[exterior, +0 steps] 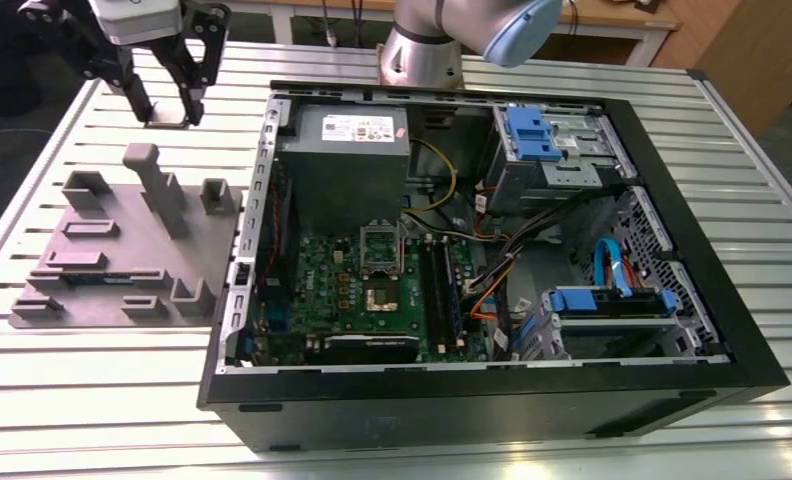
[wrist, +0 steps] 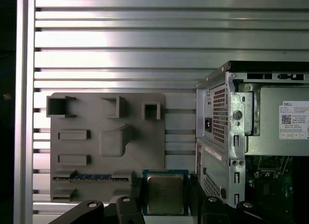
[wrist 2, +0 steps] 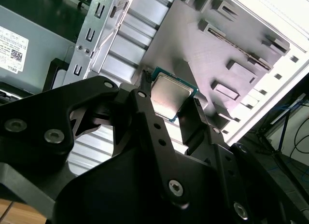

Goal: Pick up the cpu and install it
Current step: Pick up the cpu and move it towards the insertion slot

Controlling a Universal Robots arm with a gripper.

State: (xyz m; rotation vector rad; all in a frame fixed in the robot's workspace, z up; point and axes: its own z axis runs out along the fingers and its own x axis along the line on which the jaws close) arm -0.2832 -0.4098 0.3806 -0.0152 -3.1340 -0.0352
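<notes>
Right, there's open slatted table around my gripper, which hangs beyond the grey fixture and to the exterior view's left of the open case's rim. The jaws are partly open, clamped on two opposite edges of the cpu, which is lifted off the fixture.

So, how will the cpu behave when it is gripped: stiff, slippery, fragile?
The cpu looks like a thin flat square with a metal top, so it is probably stiff and light. Its smooth top and thin edges, pinched in the gripper, might let it slip or tilt. The thin green border suggests it is fragile if squeezed hard.
</notes>
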